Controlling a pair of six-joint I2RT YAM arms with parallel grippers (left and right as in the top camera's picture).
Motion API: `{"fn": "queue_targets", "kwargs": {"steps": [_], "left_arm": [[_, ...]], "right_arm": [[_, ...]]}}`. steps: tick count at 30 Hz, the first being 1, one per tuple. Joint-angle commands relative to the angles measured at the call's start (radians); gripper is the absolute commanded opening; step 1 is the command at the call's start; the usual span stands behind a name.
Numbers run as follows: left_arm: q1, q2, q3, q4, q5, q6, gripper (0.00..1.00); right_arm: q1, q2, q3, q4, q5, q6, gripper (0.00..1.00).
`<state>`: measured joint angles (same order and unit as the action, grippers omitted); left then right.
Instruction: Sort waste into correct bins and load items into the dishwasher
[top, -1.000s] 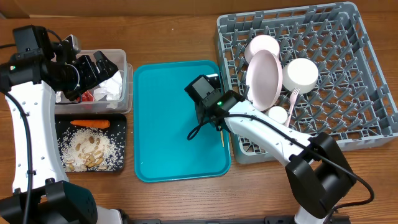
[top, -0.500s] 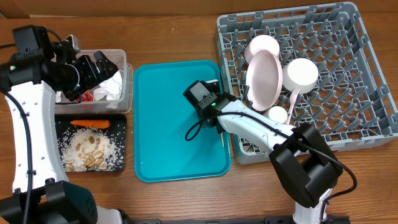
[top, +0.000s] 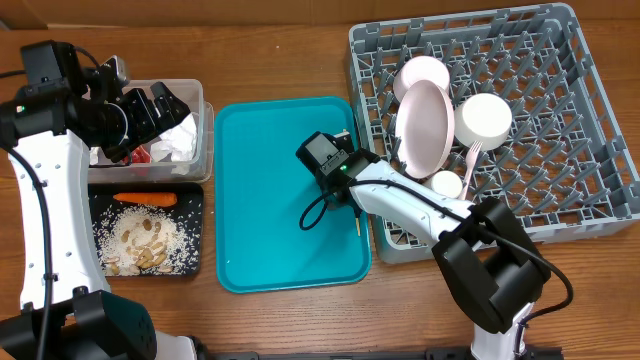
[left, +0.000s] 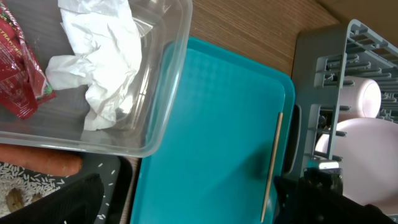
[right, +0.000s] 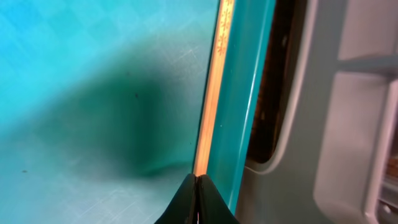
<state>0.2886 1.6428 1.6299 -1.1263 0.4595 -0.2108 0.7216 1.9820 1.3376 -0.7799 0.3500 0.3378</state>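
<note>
A thin wooden stick (right: 211, 93) lies along the right rim of the teal tray (top: 260, 200). My right gripper (right: 196, 180) is low over that rim, shut and empty just above the stick (top: 357, 224). My left gripper (top: 165, 110) hangs open and empty over the clear tub (top: 200, 130), which holds crumpled napkins (left: 102, 56) and a red wrapper (left: 22, 74). The black tray (top: 195, 200) holds a carrot (top: 145, 199) and beige food bits (top: 145, 245). In the grey dish rack (top: 590, 120) stand a plate (top: 425, 125), two bowls (top: 484, 118), a cup (top: 446, 184) and a fork (top: 470, 160).
The dish rack's left wall stands right against the teal tray's right rim, close beside my right fingers. The clear tub and black tray sit one behind the other just left of the teal tray. Bare wooden table shows at the back.
My right arm has shifted slightly over the teal tray's right rim, its jaws staying shut. The left arm has not moved.
</note>
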Motion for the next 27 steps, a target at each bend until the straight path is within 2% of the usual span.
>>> {"fn": "queue_targets", "kwargs": {"steps": [1,7,24,27], "left_arm": [[-0.001,-0.022,0.024,0.001,0.001,-0.006,1.0],[-0.001,-0.022,0.024,0.001,0.001,-0.006,1.0],[-0.001,-0.022,0.024,0.001,0.001,-0.006,1.0],[-0.001,-0.022,0.024,0.001,0.001,-0.006,1.0]], "right_arm": [[0.002,0.056,0.004,-0.004,0.017,-0.045,0.04],[0.002,0.074,0.004,-0.008,0.031,-0.059,0.05],[0.003,0.074,0.004,-0.015,-0.098,-0.249,0.05],[0.004,0.074,0.004,-0.019,-0.125,-0.281,0.09]]}}
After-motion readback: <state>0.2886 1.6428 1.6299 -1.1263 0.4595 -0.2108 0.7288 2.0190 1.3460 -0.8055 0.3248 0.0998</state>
